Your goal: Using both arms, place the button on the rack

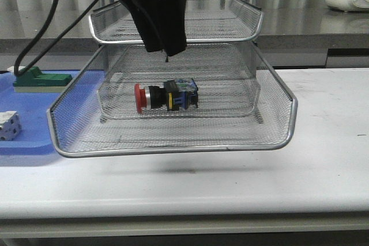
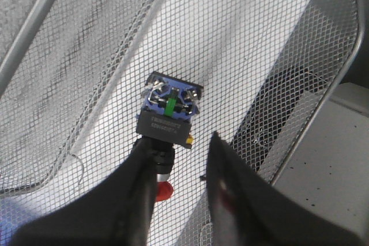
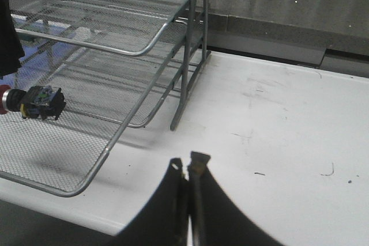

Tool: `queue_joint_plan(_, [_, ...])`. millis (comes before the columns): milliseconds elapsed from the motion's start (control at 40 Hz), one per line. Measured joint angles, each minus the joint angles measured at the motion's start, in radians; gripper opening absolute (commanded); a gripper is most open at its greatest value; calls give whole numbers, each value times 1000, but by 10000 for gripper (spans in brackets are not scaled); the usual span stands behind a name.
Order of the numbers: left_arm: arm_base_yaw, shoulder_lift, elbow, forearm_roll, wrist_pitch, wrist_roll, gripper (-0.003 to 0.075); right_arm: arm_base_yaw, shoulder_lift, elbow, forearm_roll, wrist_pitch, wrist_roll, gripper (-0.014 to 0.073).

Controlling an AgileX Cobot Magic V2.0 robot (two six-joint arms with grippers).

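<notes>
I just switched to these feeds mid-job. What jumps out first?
The red-headed button lies on its side on a mesh tier of the silver rack, near the middle of the front view. The left gripper hangs open right above it, fingers apart and not gripping. The right gripper is shut and empty over the white table, beside the rack.
</notes>
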Motion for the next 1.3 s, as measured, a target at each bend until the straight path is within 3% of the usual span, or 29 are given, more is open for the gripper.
queue_joint_plan(200, [0,-8,0,23,0,-6,-19,0,0,0,0,0,0,-60])
queue_joint_plan(375, [14,-73,18,131,2,-97,-19,0,0,0,0,0,2,-60])
queue_joint_plan(775, [323,-362,326,109,-7,-180,-19,0,0,0,0,0,2,-60])
queue_joint_plan(1050, [498,-665,624,33,-211,-183,-19,0,0,0,0,0,2,-60])
queue_joint_plan(1300, [513,-1045,958,23,-498,-183,-19,0,0,0,0,0,2,-60])
